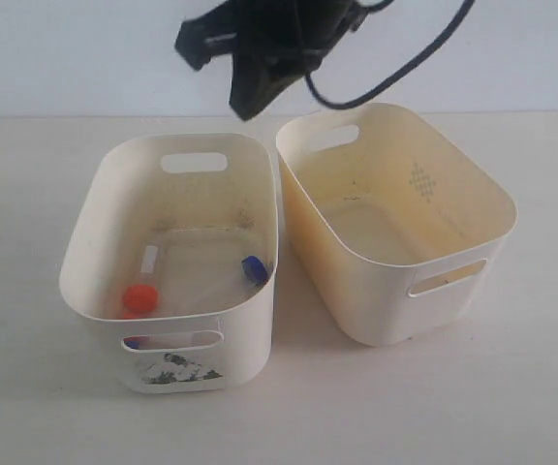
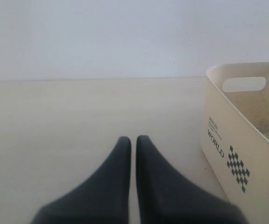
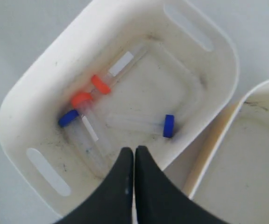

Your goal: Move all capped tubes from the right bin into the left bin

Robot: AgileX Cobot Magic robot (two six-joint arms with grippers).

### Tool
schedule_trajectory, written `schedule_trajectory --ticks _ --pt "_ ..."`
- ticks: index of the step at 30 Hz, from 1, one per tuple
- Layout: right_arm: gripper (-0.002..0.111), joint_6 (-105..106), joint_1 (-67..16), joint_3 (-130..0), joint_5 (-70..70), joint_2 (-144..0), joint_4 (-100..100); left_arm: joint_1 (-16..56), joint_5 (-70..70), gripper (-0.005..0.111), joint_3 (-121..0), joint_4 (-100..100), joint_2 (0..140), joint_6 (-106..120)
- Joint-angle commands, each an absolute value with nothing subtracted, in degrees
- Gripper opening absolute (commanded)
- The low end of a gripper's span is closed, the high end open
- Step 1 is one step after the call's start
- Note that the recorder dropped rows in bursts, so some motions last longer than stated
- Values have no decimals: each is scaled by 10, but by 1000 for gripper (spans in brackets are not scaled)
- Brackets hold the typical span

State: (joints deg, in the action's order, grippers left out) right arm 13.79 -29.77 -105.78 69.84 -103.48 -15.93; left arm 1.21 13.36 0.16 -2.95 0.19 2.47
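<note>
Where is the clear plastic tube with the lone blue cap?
Exterior view: that tube lies in the left, off-white plastic bin, beside the wall nearest the yellowish bin.

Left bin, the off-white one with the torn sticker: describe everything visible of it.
The left bin is an off-white, rounded, plastic-looking tub standing upright on the pale table. A handle slot cuts each short wall; a torn dark sticker sits under the near one. Its floor is scuffed and grimy. Capped tubes lie on it, two orange caps and two blue showing. The yellower right bin stands close beside; contact is unclear.
</note>
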Motion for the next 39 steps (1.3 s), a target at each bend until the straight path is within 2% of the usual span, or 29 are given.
schedule_trajectory --ticks 1,5,13,24,27,29,32,39 --pt "0 131 -296 -1019 700 -934 -75 11 133 4 0 -30 0 20" --pt "0 77 -296 -976 700 -838 -22 11 133 4 0 -30 0 20" --pt "0 76 -296 -973 700 -727 -25 11 133 4 0 -30 0 20" --pt "0 81 -296 -973 693 -658 0 11 133 4 0 -30 0 20" --pt "0 81 -283 -956 644 -641 -19 11 133 4 0 -30 0 20" --pt "0 89 -232 -896 555 -608 -71 11 133 4 0 -30 0 20" --pt "0 113 -123 -727 422 -522 -129 11 133 4 0 -30 0 20" --pt "0 113 -8 -448 283 -323 -131 11 133 4 0 -30 0 20"
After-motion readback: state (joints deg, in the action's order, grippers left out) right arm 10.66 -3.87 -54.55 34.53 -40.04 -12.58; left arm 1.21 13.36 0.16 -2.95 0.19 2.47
